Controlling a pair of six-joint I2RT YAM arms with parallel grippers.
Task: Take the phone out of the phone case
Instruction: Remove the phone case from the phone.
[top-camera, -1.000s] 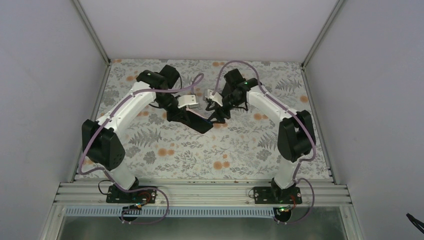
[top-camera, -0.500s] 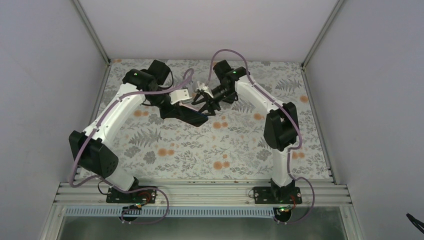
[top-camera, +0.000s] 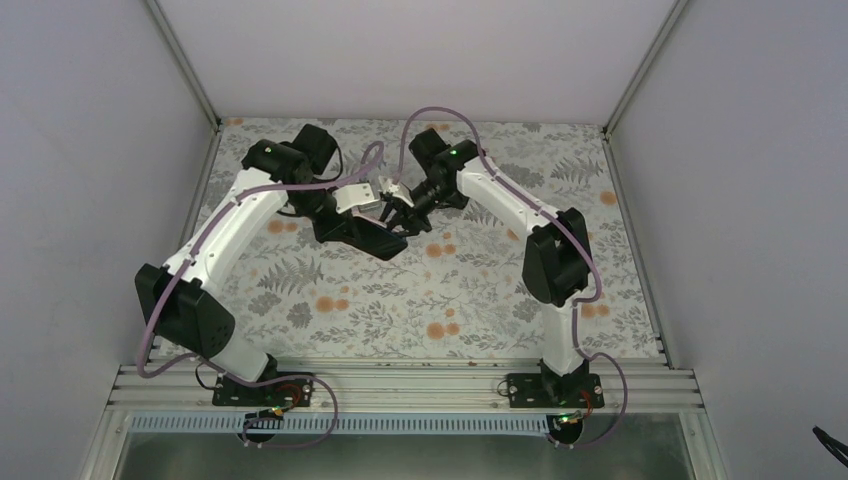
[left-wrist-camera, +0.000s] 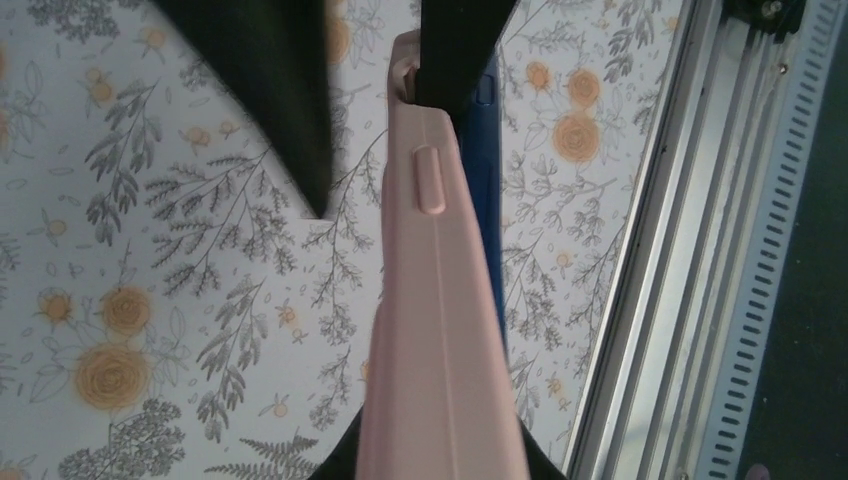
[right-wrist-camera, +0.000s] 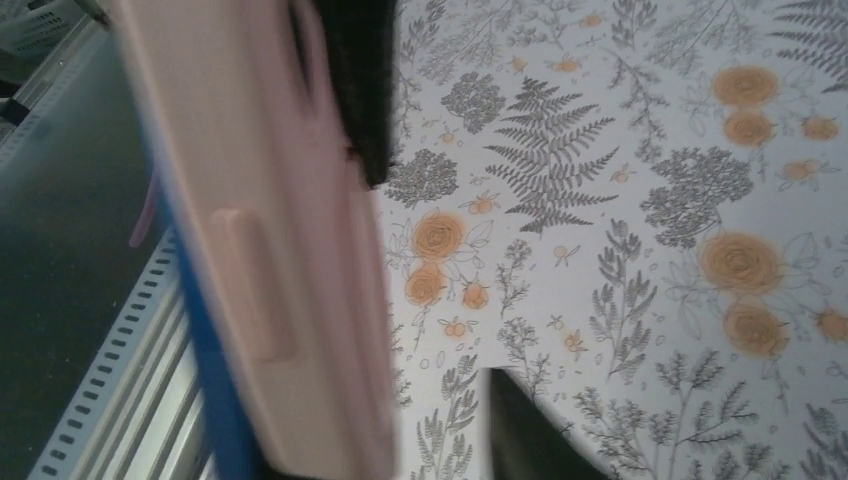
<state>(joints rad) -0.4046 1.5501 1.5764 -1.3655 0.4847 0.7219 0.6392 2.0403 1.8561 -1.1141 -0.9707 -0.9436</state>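
Aloft over the middle of the table, the left gripper (top-camera: 350, 222) clamps the phone case (left-wrist-camera: 440, 330), phone (left-wrist-camera: 487, 200) inside. The right gripper's (top-camera: 395, 213) jaws stand apart, one finger against the case's end.

Fills the left side with a pale pink rubbery phone case (right-wrist-camera: 290, 150), blurred, tilted and seen edge-on. Shows a raised oblong side button (right-wrist-camera: 250, 290) facing the lens, and the edge of a slim dark blue phone (right-wrist-camera: 205, 340) along the case's left flank. Catches one black finger (right-wrist-camera: 355, 80) of the right end effector (right-wrist-camera: 430, 275) against the case's top, the other at the bottom edge, apart from the case. Beyond, a white floral-printed desk (right-wrist-camera: 620, 200); at lower left, a ribbed metal rail (right-wrist-camera: 110, 390).
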